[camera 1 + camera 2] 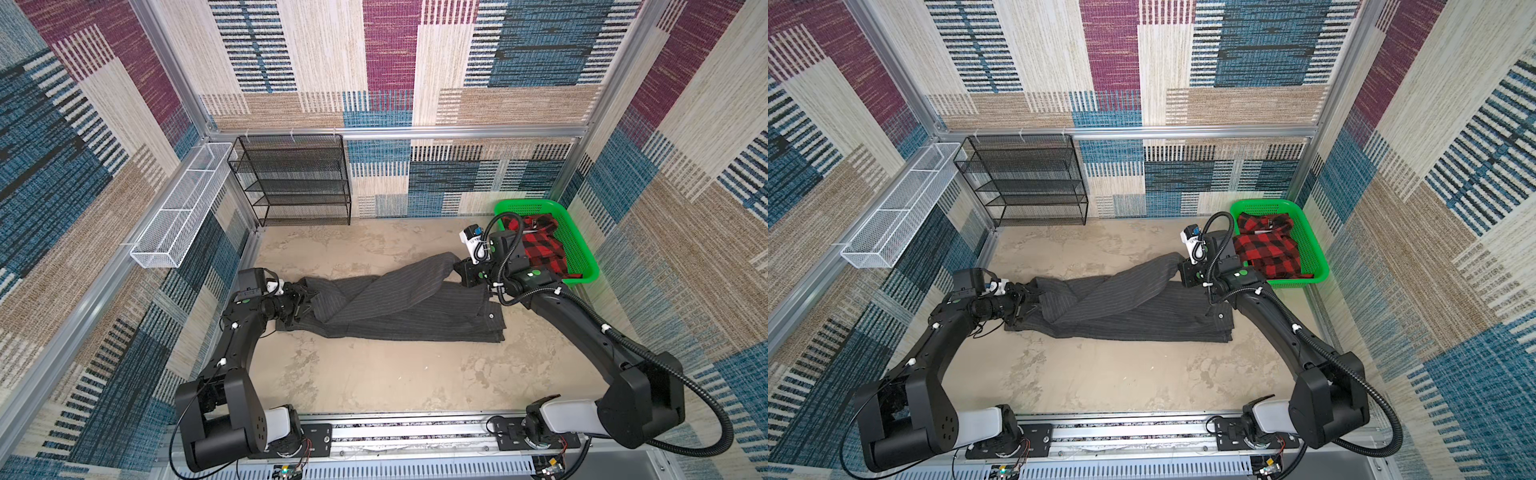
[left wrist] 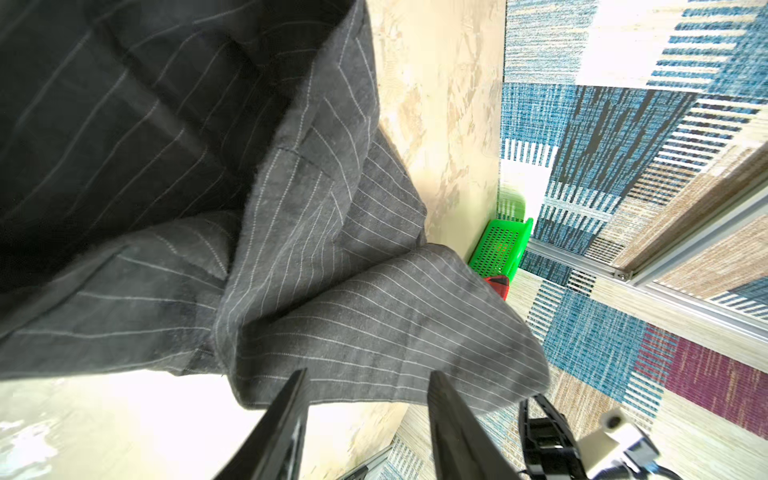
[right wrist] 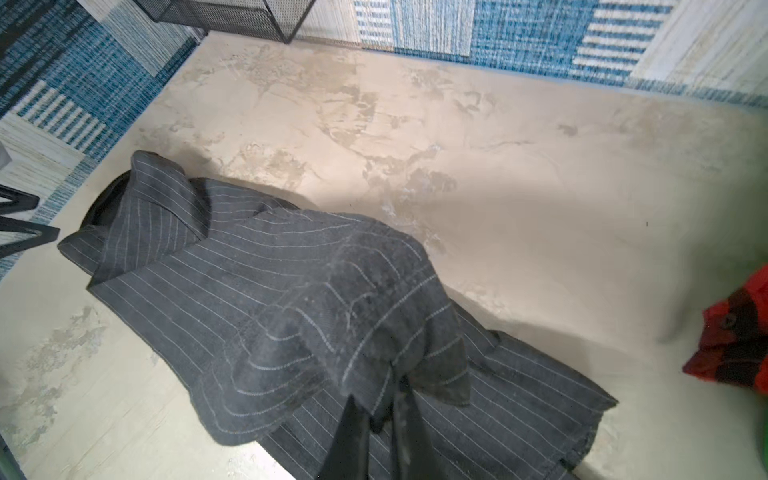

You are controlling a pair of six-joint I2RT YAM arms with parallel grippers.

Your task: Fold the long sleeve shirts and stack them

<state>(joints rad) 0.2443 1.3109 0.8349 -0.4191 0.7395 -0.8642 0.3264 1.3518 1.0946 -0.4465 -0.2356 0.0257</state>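
The grey shirt (image 1: 399, 309) lies folded long across the tabletop (image 1: 374, 374), one fold rising slantwise to the right end effector (image 3: 382, 401), which is pinched tight on the cloth. The left end effector (image 2: 368, 376) stands spread at the shirt's collar end, the cloth edge at its tips, while the check shirt (image 1: 540, 249) sits bunched in the green basket (image 1: 581, 245) at the far right corner
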